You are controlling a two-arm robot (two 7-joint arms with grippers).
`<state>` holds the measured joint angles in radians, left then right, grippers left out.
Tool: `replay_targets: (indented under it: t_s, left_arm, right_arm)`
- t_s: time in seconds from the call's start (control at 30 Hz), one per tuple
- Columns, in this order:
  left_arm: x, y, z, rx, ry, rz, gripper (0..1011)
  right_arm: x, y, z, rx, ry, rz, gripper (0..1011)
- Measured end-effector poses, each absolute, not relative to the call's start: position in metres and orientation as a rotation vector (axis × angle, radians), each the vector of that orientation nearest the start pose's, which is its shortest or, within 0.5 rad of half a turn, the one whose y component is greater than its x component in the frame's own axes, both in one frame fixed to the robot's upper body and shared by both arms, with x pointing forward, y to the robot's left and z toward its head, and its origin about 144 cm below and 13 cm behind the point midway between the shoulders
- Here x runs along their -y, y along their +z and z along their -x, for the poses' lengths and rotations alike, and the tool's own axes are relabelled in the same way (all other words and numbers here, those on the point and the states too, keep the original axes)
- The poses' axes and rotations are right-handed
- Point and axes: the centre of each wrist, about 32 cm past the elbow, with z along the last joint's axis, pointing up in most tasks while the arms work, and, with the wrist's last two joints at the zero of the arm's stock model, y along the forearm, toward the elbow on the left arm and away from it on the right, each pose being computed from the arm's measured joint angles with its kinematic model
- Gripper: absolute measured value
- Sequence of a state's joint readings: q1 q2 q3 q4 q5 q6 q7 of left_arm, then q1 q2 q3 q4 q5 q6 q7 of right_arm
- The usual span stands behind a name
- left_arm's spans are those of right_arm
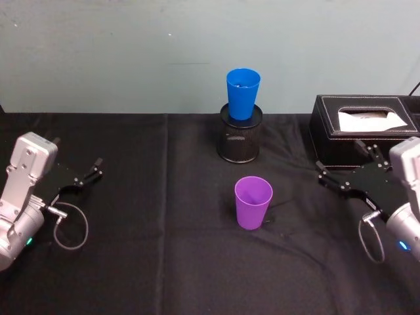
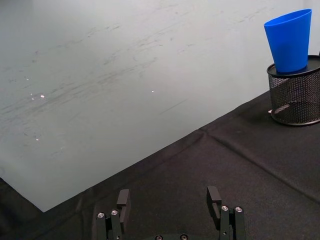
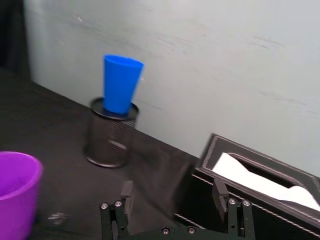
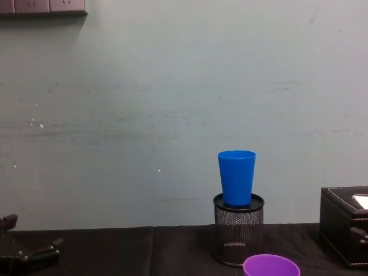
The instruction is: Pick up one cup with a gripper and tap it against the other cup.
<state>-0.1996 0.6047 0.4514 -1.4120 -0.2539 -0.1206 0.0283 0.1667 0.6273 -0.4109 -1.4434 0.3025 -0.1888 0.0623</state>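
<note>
Fingers [image 3: 126, 192] of right gripper [image 3: 172, 187] spread wide, empty, apart from purple cup [image 1: 253, 202]; left gripper [image 2: 168, 195] likewise spread, empty.

In the head view, a black mesh pen holder [image 1: 239, 141] stands a little above the middle on a black table cloth [image 1: 164, 262], a black tissue box [image 1: 341, 134] with a white tissue [image 1: 371, 119] sits at the right, and a pale wall [image 1: 98, 52] runs across the top.

Silver arms [image 1: 21, 190], blk hands [image 1: 94, 170]
</note>
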Motion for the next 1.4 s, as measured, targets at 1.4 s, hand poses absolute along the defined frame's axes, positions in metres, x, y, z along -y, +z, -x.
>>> replay_targets:
  t_s: [1.4]
  left_arm:
    - [-0.31, 1.14, -0.489, 0.285, 1.248, -0.304, 1000]
  right_arm:
    - [0.266, 1.109, -0.479, 0.055, -0.798, 0.118, 1003]
